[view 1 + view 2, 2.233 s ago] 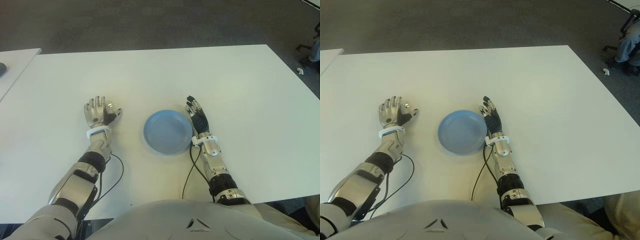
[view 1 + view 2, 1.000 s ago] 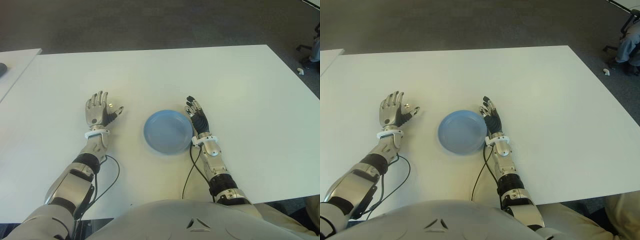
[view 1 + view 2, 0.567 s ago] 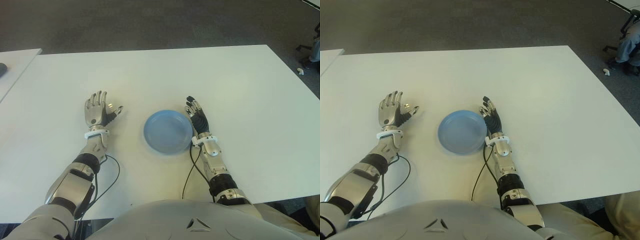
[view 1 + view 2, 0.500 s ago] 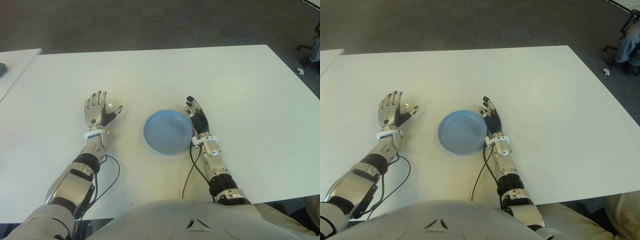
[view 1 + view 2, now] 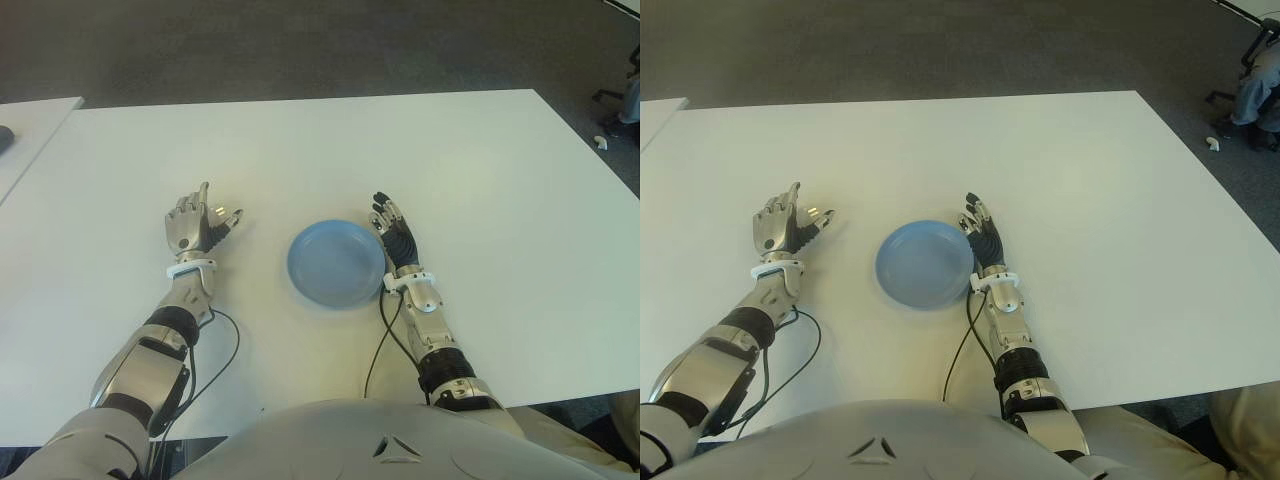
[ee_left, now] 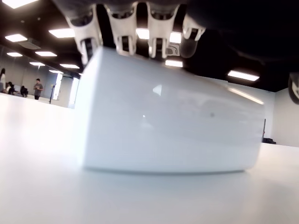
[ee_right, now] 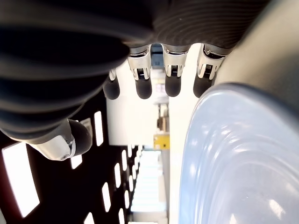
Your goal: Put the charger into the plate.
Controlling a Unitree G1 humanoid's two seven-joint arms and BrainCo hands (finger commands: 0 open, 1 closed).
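Your left hand (image 5: 193,225) has its fingers (image 6: 122,29) curling over the white charger (image 6: 170,126) on the table (image 5: 480,170), left of the blue plate (image 5: 336,264), not gripped yet. Close fully before lifting. Right hand (image 5: 395,230) sits relaxed, empty, at the plate's right rim.

An office or lab hall: a broad white surface (image 5: 450,180) stands on grey carpet floor (image 5: 300,50), a wheeled chair base (image 5: 1225,98) sits at the far right, and rows of ceiling light panels (image 6: 60,32) glow overhead.
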